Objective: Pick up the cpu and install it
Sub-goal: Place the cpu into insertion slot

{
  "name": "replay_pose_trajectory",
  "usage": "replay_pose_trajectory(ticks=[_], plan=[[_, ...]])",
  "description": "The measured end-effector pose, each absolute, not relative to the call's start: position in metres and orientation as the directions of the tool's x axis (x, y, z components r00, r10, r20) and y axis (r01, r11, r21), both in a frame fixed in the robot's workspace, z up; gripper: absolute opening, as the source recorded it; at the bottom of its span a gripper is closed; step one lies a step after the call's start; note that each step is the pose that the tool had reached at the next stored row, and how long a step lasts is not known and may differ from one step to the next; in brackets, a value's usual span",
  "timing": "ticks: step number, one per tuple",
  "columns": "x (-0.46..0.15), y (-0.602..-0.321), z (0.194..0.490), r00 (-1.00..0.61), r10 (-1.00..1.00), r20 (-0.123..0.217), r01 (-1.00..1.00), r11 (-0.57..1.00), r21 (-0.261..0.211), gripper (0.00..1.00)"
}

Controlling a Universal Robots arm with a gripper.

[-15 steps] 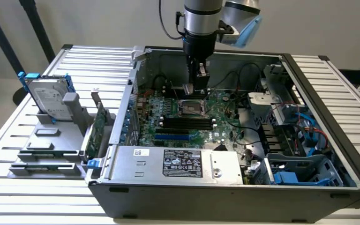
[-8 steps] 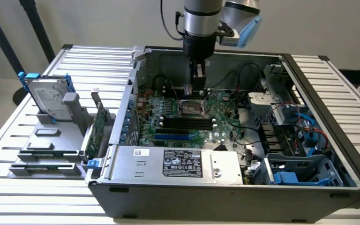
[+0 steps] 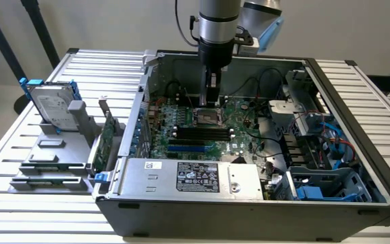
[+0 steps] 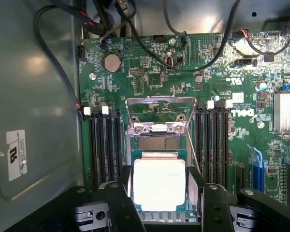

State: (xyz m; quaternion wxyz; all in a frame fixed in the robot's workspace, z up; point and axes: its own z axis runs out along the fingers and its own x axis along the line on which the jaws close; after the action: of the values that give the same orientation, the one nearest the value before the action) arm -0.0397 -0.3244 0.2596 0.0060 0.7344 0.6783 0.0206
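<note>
The cpu [image 4: 159, 180], a small square chip with a bright silver top, sits between my gripper's [image 4: 160, 195] black fingers [image 4: 124, 193], which press on two opposite edges. It hangs just above the motherboard's open socket [image 4: 157, 142], whose metal load plate [image 4: 159, 112] is flipped up. In the exterior view my gripper [image 3: 210, 99] reaches straight down into the open computer case [image 3: 347, 96], just over the socket [image 3: 207, 118].
A silver hard drive with blue brackets [image 3: 51, 105] stands in a grey fixture at the exterior view's left, with a green card [image 3: 105, 142] beside it. The power supply [image 3: 191, 178] fills the left half of the case's front. Black cables [image 4: 55, 63] and memory slots [image 4: 102, 145] flank the socket.
</note>
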Motion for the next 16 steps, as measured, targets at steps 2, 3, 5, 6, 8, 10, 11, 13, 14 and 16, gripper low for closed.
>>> replay_pose_trajectory(ticks=[2,3,5,6,8,10,11,13,14,16], plan=[[-0.040,-0.328,0.257,0.080,0.997,0.023,0.996,-0.081,0.037,0.55],[-0.040,-0.330,0.256,0.080,0.997,0.024,0.996,-0.081,0.036,0.55],[-0.040,-0.332,0.255,0.080,0.996,0.029,0.996,-0.081,0.036,0.55],[-0.040,-0.332,0.254,0.080,0.996,0.033,0.996,-0.081,0.035,0.55],[-0.040,-0.333,0.251,0.080,0.996,0.036,0.996,-0.081,0.035,0.55],[-0.040,-0.333,0.248,0.079,0.996,0.039,0.996,-0.080,0.035,0.55],[-0.040,-0.333,0.246,0.078,0.996,0.039,0.996,-0.080,0.035,0.55],[-0.040,-0.333,0.243,0.077,0.996,0.039,0.996,-0.079,0.035,0.55],[-0.040,-0.333,0.241,0.076,0.996,0.039,0.996,-0.078,0.035,0.55],[-0.041,-0.333,0.238,0.072,0.997,0.039,0.997,-0.074,0.036,0.55]])
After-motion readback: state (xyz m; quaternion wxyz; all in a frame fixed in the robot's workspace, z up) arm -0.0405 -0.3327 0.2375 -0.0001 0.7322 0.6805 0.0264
